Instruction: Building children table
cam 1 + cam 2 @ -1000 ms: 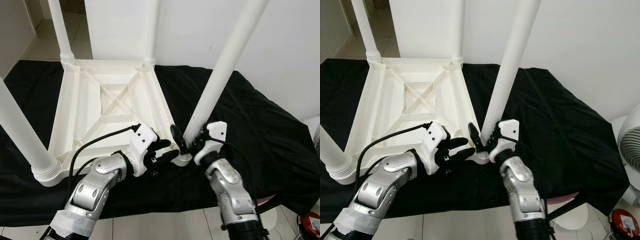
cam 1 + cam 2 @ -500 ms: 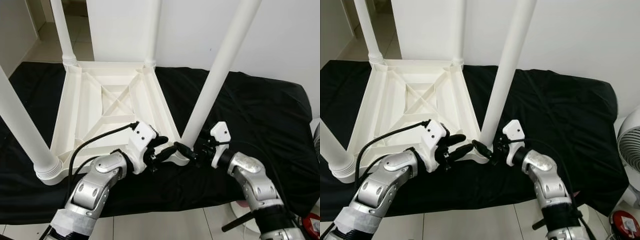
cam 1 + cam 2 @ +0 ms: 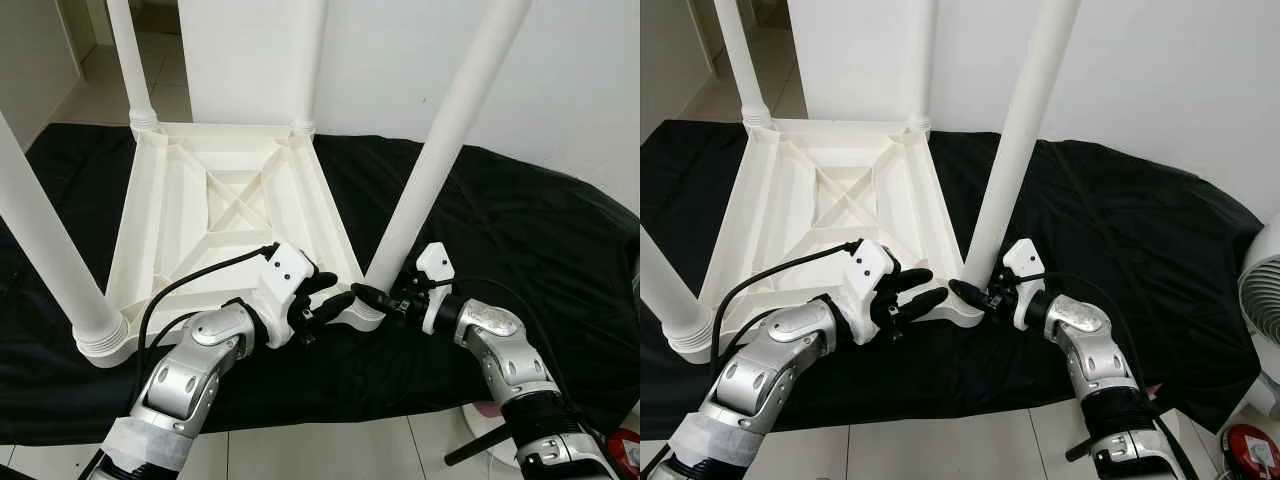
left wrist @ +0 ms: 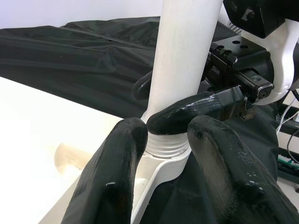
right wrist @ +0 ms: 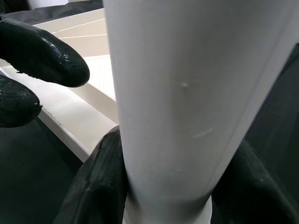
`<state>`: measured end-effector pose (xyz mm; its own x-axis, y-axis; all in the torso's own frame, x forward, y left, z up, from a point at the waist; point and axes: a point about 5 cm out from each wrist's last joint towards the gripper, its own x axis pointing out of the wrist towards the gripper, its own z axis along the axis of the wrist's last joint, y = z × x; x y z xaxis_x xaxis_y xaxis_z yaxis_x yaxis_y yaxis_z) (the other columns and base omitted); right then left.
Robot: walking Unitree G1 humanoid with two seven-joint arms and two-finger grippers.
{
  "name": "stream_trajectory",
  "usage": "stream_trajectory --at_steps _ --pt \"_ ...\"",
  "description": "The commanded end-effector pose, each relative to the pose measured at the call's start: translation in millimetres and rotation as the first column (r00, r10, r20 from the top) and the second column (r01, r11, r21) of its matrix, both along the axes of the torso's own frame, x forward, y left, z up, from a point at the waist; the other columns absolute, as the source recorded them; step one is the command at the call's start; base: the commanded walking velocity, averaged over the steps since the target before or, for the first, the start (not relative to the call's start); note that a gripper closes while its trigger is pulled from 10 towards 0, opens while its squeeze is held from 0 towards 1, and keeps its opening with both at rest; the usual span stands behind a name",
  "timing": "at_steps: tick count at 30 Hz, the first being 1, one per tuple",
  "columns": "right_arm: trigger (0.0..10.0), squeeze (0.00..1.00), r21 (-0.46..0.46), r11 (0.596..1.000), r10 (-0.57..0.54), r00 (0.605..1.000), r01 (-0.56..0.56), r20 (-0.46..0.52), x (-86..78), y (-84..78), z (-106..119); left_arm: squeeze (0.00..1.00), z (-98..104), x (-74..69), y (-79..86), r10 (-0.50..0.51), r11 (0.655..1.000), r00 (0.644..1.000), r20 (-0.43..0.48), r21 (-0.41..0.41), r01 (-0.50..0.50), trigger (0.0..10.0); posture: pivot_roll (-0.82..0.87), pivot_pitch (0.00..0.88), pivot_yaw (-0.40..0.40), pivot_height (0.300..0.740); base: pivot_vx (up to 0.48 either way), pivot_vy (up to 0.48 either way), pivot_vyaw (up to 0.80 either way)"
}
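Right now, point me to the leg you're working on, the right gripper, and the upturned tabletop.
near-right leg [image 3: 440,150], left eye view, middle of the white shaft.
right gripper [image 3: 375,297], left eye view, between its fingertips at the leg's base.
tabletop [image 3: 228,212], left eye view, centre of the ribbed underside.

Head stereo pair looking down, wrist cameras close on shared table leg [image 3: 432,178]

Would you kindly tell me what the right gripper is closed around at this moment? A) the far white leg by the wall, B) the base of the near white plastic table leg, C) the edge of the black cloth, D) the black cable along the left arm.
B: in the right wrist view the right gripper has a black finger on either side of the near white plastic table leg, just above its threaded collar in the upturned white tabletop.
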<state>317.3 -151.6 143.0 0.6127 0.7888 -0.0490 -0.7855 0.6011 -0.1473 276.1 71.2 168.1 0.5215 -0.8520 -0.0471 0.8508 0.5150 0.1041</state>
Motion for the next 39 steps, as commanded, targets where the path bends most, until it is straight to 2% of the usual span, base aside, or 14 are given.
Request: stream_trajectory --at_steps 1,2,3,4,7,15,19,22,25,27,28,35,36,39 --pt "0.0 0.00 0.011 1.000 -0.009 1.000 0.009 -0.021 -1.2 -3.2 -4 0.00 -2 -0.5 -3.6 -0.022 1.000 1.000 -0.007 0.003 0.022 10.0 0.04 0.007 -0.090 0.740 0.000 0.000 0.00" --pt "0.0 0.00 0.013 1.000 -0.012 1.000 0.012 -0.019 -2.2 -2.7 -4 0.00 -2 -1.0 -3.6 -0.023 1.000 1.000 -0.008 0.003 0.023 10.0 0.04 0.010 -0.089 0.740 0.000 0.000 0.00" --pt "8.0 0.00 0.023 0.999 -0.023 1.000 0.024 -0.019 -3.0 -1.5 -4 0.00 -2 -1.2 -3.6 -0.023 1.000 1.000 -0.009 0.003 0.023 10.0 0.04 0.012 -0.091 0.740 0.000 0.000 0.00" --pt "10.0 0.00 0.037 0.999 -0.037 0.999 0.038 -0.018 -3.8 -0.4 -4 0.00 -2 -1.3 -3.7 -0.024 1.000 1.000 -0.010 0.003 0.024 10.0 0.04 0.012 -0.091 0.740 0.000 0.000 0.00" --pt "10.0 0.00 0.052 0.997 -0.047 0.999 0.048 -0.018 -4.2 0.8 -3 0.00 -2 -1.5 -3.6 -0.024 1.000 1.000 -0.010 0.002 0.024 10.0 0.04 0.013 -0.091 0.740 0.000 0.000 0.00" --pt "10.0 0.00 0.202 0.942 -0.279 0.960 0.270 0.015 -11.7 22.5 3 0.00 -3 -2.7 -3.3 -0.023 1.000 1.000 -0.017 -0.001 0.023 10.0 0.04 0.021 -0.091 0.740 0.000 0.000 0.00" --pt "10.0 0.00 0.308 0.829 -0.477 0.878 0.467 -0.047 -13.6 27.9 3 0.00 -3 -3.4 -3.5 -0.027 1.000 0.999 -0.021 0.000 0.027 10.0 0.03 0.025 -0.091 0.740 0.000 0.000 0.00" --pt "10.0 0.00 0.315 0.794 -0.528 0.847 0.519 -0.063 -14.3 28.7 2 0.00 -3 -3.4 -3.4 -0.028 1.000 0.999 -0.021 0.000 0.028 10.0 0.03 0.026 -0.092 0.740 0.000 0.000 0.00" --pt "10.0 0.00 0.315 0.724 -0.617 0.780 0.614 -0.104 -17.0 32.9 -2 0.00 -3 -3.3 -3.4 -0.027 1.000 0.999 -0.022 -0.001 0.027 10.0 0.03 0.028 -0.093 0.740 0.000 0.000 0.00" --pt "10.0 0.00 0.361 0.628 -0.686 0.710 0.689 -0.162 -21.6 40.4 -1 0.00 -3 -3.5 -3.4 -0.025 1.000 0.999 -0.022 -0.002 0.025 10.0 0.04 0.029 -0.096 0.740 0.000 0.000 0.00" --pt "10.0 0.00 0.370 0.615 -0.690 0.702 0.696 -0.173 -22.3 41.2 -1 0.00 -3 -3.7 -3.4 -0.024 1.000 0.999 -0.022 -0.003 0.024 10.0 0.04 0.028 -0.097 0.740 0.000 0.000 0.00" --pt "10.0 0.00 0.359 0.629 -0.710 0.697 0.690 -0.096 -21.9 34.3 7 0.00 -3 -3.4 -3.9 -0.023 1.000 0.999 -0.021 -0.004 0.023 10.0 0.03 0.026 -0.098 0.740 0.000 0.000 0.00" --pt "10.0 1.00 0.364 0.630 -0.709 0.699 0.686 -0.091 -22.2 32.5 8 0.00 -3 -3.1 -4.1 -0.024 1.000 0.999 -0.021 -0.004 0.024 10.0 0.03 0.027 -0.098 0.740 0.000 0.000 0.00" --pt "10.0 1.00 0.380 0.638 -0.694 0.714 0.669 -0.093 -22.5 30.5 10 0.00 -2 -1.9 -4.2 -0.023 1.000 1.000 -0.019 -0.004 0.023 10.0 0.03 0.028 -0.100 0.740 0.000 0.000 0.00"
